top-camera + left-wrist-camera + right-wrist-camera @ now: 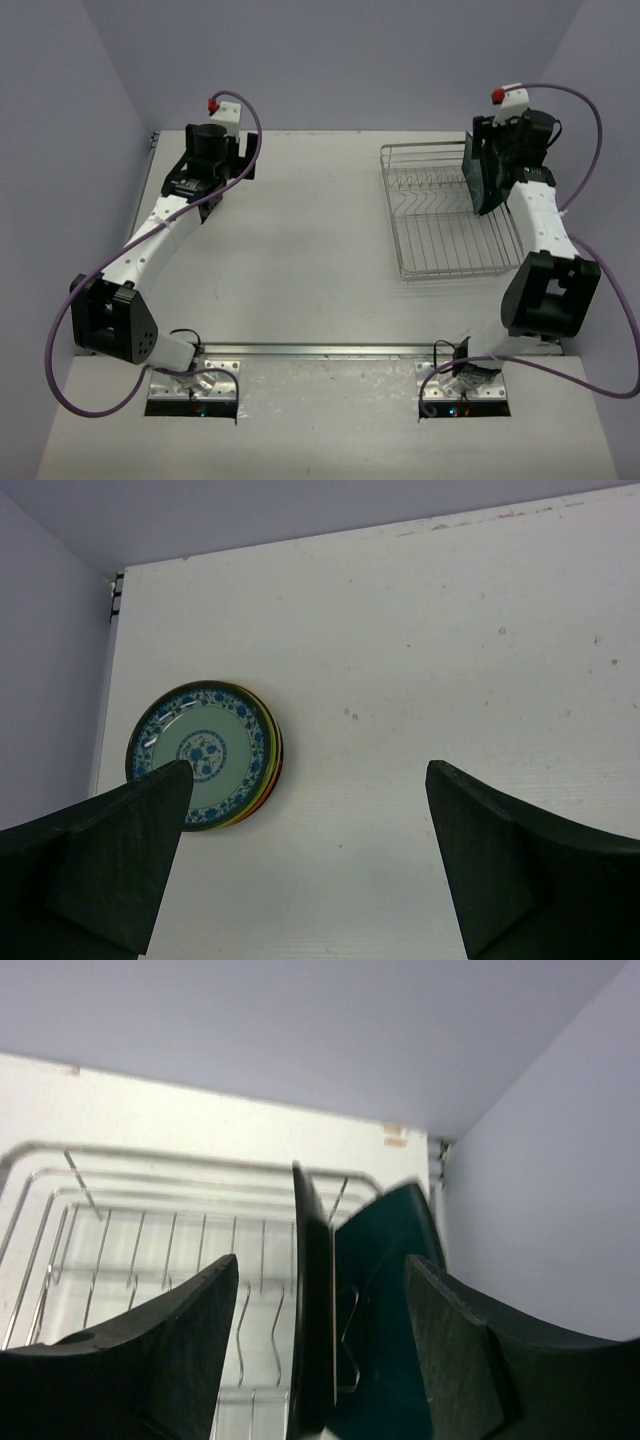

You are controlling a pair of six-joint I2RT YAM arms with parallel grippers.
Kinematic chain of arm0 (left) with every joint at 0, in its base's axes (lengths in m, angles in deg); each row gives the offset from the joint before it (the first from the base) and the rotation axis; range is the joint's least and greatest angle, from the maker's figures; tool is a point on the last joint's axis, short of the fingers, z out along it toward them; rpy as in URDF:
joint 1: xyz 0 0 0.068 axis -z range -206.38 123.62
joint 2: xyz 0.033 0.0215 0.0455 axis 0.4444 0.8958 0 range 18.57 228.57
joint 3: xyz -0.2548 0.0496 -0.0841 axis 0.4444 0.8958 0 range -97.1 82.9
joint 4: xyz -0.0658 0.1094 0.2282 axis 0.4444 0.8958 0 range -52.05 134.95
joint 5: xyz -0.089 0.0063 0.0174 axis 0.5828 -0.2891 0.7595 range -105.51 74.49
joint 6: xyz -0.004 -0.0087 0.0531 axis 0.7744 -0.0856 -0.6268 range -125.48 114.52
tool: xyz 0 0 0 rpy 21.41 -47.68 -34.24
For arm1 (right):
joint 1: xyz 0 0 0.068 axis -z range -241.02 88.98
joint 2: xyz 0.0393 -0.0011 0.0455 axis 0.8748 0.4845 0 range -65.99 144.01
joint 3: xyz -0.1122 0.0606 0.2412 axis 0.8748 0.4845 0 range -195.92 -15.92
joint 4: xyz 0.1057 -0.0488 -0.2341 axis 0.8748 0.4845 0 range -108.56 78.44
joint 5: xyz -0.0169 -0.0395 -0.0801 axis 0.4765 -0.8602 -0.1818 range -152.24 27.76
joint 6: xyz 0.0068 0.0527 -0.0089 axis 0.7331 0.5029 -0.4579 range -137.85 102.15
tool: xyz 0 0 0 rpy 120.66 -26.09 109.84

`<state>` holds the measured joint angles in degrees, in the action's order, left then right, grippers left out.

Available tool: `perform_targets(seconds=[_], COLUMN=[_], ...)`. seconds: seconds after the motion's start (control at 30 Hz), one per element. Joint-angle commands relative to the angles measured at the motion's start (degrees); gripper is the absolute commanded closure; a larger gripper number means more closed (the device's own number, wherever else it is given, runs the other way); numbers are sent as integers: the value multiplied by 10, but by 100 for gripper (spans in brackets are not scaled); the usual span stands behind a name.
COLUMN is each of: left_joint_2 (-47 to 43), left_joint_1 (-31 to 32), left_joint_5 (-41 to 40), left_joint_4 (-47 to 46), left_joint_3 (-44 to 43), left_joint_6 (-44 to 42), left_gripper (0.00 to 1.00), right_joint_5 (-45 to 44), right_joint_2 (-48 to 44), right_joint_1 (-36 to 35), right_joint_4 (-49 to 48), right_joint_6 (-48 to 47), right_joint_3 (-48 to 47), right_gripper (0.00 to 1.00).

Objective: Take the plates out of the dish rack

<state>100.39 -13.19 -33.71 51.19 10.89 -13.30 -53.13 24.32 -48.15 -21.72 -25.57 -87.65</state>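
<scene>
In the left wrist view a stack of small round plates (205, 752) lies on the white table near the far-left corner. Its top plate is pale green with a blue flower pattern, and yellow, orange and red rims show below. My left gripper (310, 865) is open and empty above the table, right of the stack. The arm hides the stack in the top view. The dish rack (440, 230) stands far right. A dark-teal plate (385, 1290) stands on edge in it, with a black edge (312, 1310) beside it. My right gripper (320, 1275) is open and straddles them.
The lilac back wall and side walls close in the table. The rack's wire rim and tines (120, 1220) lie to the left of the right fingers. The right wall is close beside the right arm (540, 220).
</scene>
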Motion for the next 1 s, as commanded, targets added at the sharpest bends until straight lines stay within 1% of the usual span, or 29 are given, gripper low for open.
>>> perform_targets(seconds=[0.0, 0.03, 0.07, 0.1, 0.13, 0.2, 0.4, 0.53, 0.57, 0.67, 0.8, 0.83, 0.93, 0.97], left_joint_2=[-3, -3, -4, -6, -7, -10, -11, -10, -10, -11, -11, -12, -12, -13], left_joint_1=[4, 4, 4, 4, 4, 4, 5, 4, 4, 4, 4, 4, 4, 4], left_joint_5=[5, 5, 4, 3, 1, -1, -4, -1, 1, 0, -4, -4, -4, -2], left_joint_4=[-8, -7, -5, -5, -4, -5, -9, -6, -5, -2, -2, -3, -2, -2], left_joint_3=[-30, -29, -28, -26, -24, -20, -15, -19, -21, -21, -20, -19, -19, -18], left_joint_6=[9, 9, 8, 8, 7, 5, 3, 6, 7, 7, 7, 7, 7, 6], left_gripper=[0, 0, 0, 0, 0, 0, 0, 0, 0, 0, 0, 0, 0, 0], right_joint_5=[-89, -99, -117, -130, -142, -153, -166, -193, -201, -209, -228, -236, -249, -252], right_joint_2=[74, 97, 128, 155, 179, 200, 218, 224, 224, 223, 216, 213, 204, 201], right_joint_1=[-39, -44, -50, -52, -54, -54, -63, -64, -64, -64, -65, -66, -70, -72], right_joint_4=[213, 221, 289, 326, 350, 380, 416, 401, 390, 373, 347, 342, 349, 353], right_joint_6=[-66, -71, -77, -80, -83, -85, -96, -104, -107, -110, -111, -114, -113, -110], right_joint_3=[-186, -194, -260, -294, -315, -340, -334, -312, -300, -288, -278, -278, -296, -301], right_gripper=[39, 39, 42, 44, 45, 46, 47, 48, 49, 59, 77, 84, 99, 100])
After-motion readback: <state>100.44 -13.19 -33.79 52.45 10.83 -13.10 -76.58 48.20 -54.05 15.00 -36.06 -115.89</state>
